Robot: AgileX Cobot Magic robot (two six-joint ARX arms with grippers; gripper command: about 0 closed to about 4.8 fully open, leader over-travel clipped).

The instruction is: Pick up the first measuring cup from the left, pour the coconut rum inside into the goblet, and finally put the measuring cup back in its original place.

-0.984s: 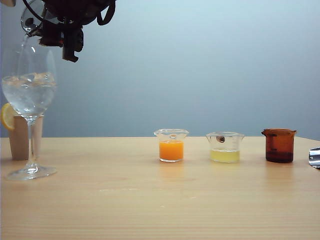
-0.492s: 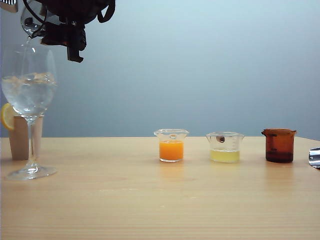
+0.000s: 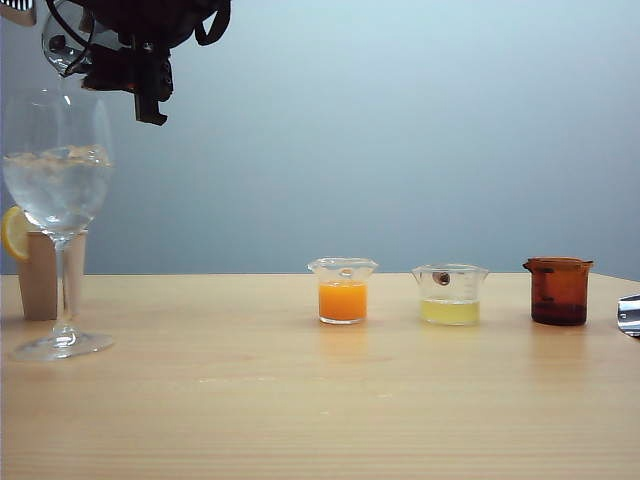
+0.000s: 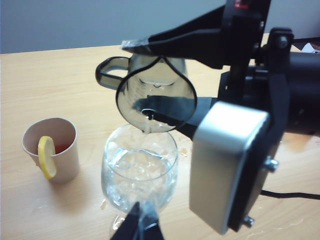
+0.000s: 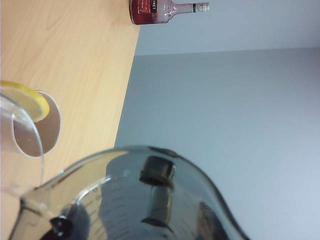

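My right gripper is shut on the smoky measuring cup, tipped steeply with its lip over the goblet at the far left. In the left wrist view the cup hangs mouth-down just above the goblet's rim, clamped between black fingers. No stream of coconut rum shows; clear liquid and ice fill the goblet's bowl. The tinted cup fills the right wrist view. My left gripper sits high up, facing the goblet, fingertips together, holding nothing.
A paper cup with a lemon slice stands just behind the goblet. To the right stand an orange-filled cup, a pale yellow cup and an amber cup. A metal object pokes in at the right edge. A bottle stands far off.
The thin clear stream from the cup into the goblet has stopped. The right gripper has rolled the cup slightly further over; the goblet has stayed put.
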